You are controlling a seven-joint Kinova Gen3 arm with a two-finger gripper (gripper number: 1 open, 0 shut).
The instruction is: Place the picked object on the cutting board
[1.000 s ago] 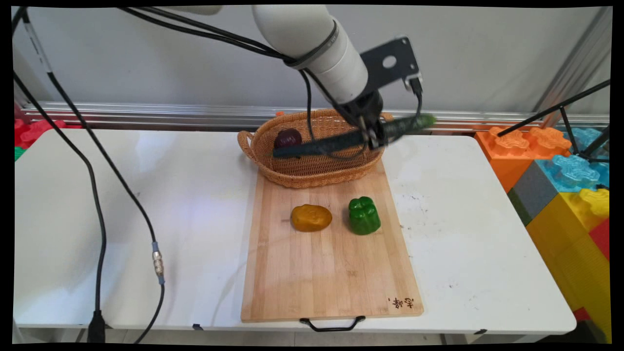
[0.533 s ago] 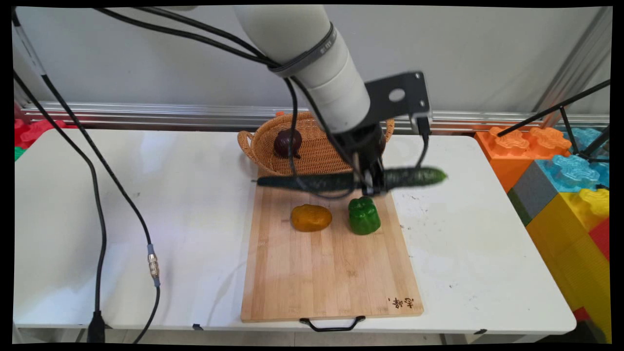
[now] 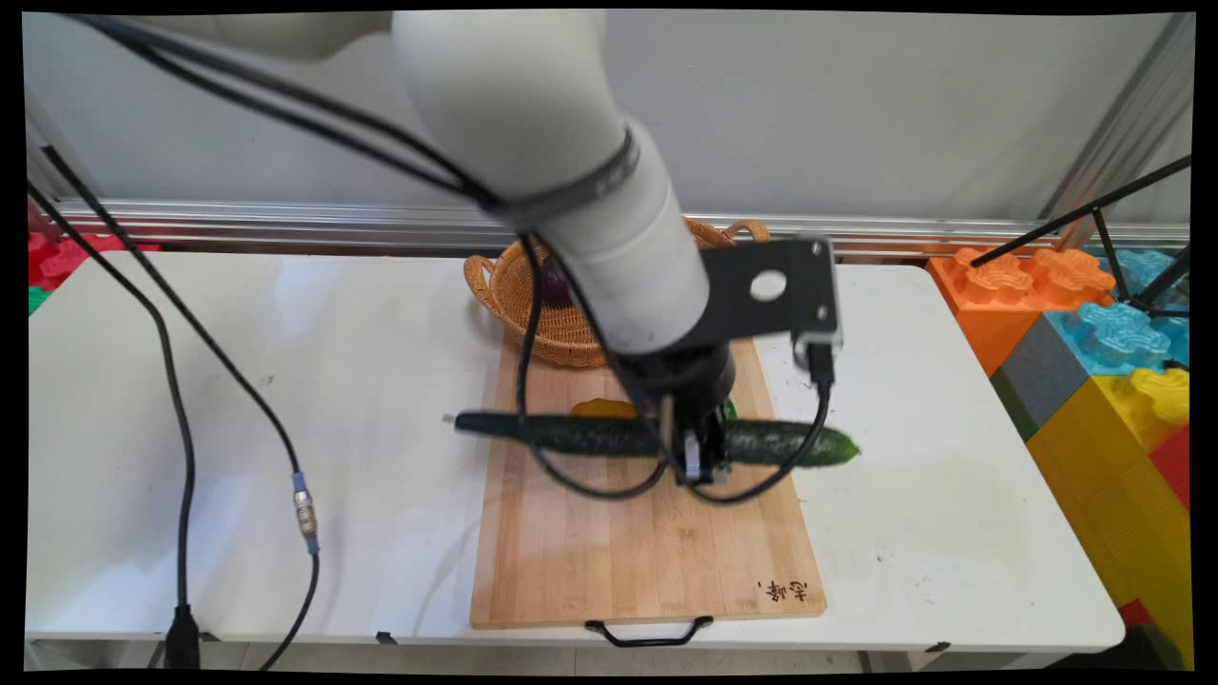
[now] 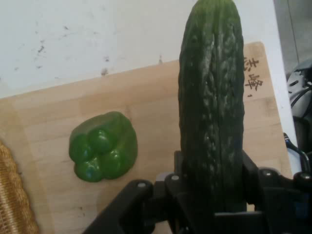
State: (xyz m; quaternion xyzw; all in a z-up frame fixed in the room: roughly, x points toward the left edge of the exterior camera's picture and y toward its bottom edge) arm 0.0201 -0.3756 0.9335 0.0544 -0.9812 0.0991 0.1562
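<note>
Obstacles: long dark-green cucumber [image 3: 609, 436] spanning the pale wooden cutting board [image 3: 647, 561] crosswise, overhanging both long edges; glossy green bell pepper [image 4: 103, 146] and an orange-yellow lump [image 3: 601, 408] behind it (mostly hidden in the main view); woven wicker basket [image 3: 519, 304] at the board's far end. Free room: near half of the board; bare white table [image 3: 314, 381] left and right.

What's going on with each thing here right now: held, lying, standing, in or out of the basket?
gripper: shut on the cucumber.
cucumber: held level above the cutting board.
green pepper: lying on the board.
yellow-orange vegetable: on the board, mostly hidden.
purple vegetable: inside the basket.
basket: standing at the board's far end.
cutting board: flat on the table.
</note>
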